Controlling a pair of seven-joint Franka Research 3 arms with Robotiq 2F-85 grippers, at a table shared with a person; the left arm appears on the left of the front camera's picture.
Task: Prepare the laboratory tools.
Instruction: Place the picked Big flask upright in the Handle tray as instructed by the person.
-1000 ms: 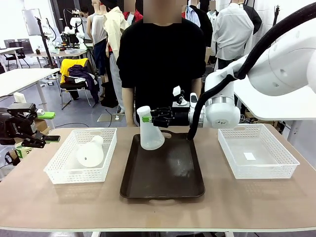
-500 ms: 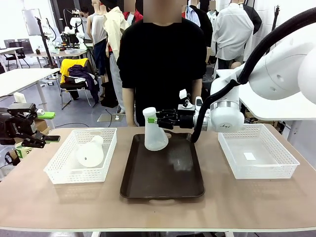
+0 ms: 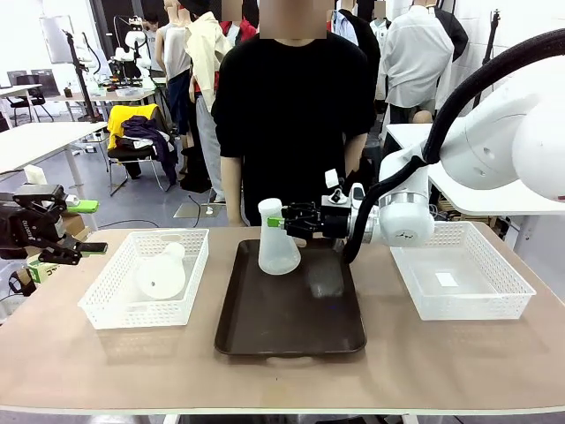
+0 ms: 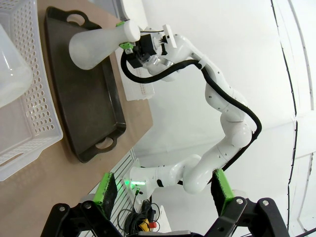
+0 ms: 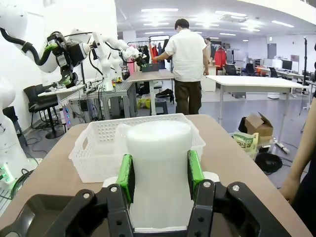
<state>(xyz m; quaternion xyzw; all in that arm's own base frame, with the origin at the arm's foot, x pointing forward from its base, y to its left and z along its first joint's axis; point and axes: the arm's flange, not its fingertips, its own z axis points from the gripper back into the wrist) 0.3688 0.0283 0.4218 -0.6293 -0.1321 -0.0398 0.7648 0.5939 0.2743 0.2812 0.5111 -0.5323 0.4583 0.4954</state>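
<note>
my right hand point(image 3: 275, 221) was pinching the neck of one flask point(image 3: 279, 254) at the centre of the frame, upright over the far end of the dark tray point(image 3: 291, 340). whether its base touched, i couldn't tell. my left hand point(image 3: 86, 228) hung at the left edge, spread wide and holding nothing. the second flask point(image 3: 161, 274) lay on its side in the white basket point(image 3: 99, 311), lower left on the surface point(image 3: 441, 362).
</note>
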